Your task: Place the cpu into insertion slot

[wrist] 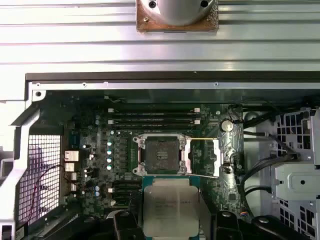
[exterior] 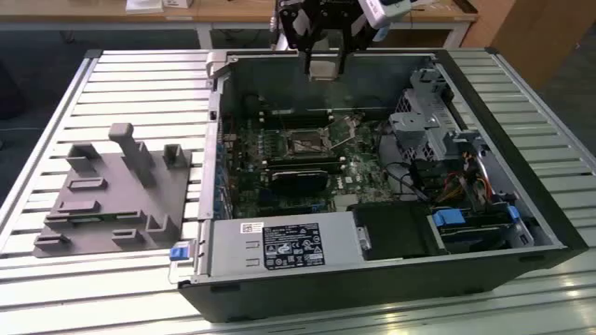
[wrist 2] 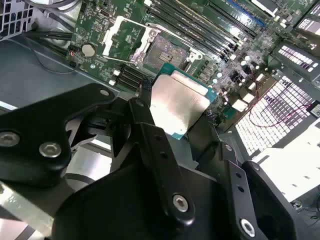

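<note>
My gripper (exterior: 322, 64) hangs above the far wall of the open computer case (exterior: 391, 279), shut on the cpu (exterior: 323, 69), a small silver-topped square chip. In both wrist views the cpu (wrist 2: 178, 104) (wrist: 170, 204) sits between the black fingers (wrist 2: 145, 112) (wrist: 124, 224), held by two opposite edges. The insertion slot (exterior: 306, 142) lies lower down on the green board. It shows a dark centre and a silver frame, and its cover is swung open. In both wrist views the insertion slot (wrist 2: 165, 50) (wrist: 161, 154) lies just beyond the chip, apart from it.
Memory slots (wrist: 152, 117) run alongside the socket. A black module (exterior: 298, 180) sits in front of it, with a power supply (exterior: 284, 246) at the near wall and a drive cage with cables (exterior: 437, 150) on the exterior view's right. A grey fixture (exterior: 112, 195) rests on the slatted table.
</note>
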{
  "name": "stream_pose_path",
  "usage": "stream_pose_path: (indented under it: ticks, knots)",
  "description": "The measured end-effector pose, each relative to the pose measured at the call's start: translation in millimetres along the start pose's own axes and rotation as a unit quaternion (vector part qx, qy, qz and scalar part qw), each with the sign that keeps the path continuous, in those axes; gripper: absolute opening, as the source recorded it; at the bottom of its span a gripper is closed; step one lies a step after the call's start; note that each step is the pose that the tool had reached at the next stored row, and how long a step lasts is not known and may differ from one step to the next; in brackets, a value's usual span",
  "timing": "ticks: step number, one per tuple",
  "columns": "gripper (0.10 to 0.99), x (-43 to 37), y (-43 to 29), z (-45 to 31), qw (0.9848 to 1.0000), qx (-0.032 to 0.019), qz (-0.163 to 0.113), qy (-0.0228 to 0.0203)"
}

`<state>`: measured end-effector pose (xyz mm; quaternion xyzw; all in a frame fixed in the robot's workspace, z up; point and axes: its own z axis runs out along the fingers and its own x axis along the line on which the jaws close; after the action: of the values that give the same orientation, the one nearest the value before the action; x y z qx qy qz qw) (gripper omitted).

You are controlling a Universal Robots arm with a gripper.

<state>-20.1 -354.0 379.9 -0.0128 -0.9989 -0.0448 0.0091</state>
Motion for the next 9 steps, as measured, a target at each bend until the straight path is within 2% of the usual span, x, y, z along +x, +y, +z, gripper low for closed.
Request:
stream_pose_path:
  ticks: [9]
  knots:
    - [0.537, 0.0, 0.0, 0.0, 1.0, 0.0, 0.001, 0.0]
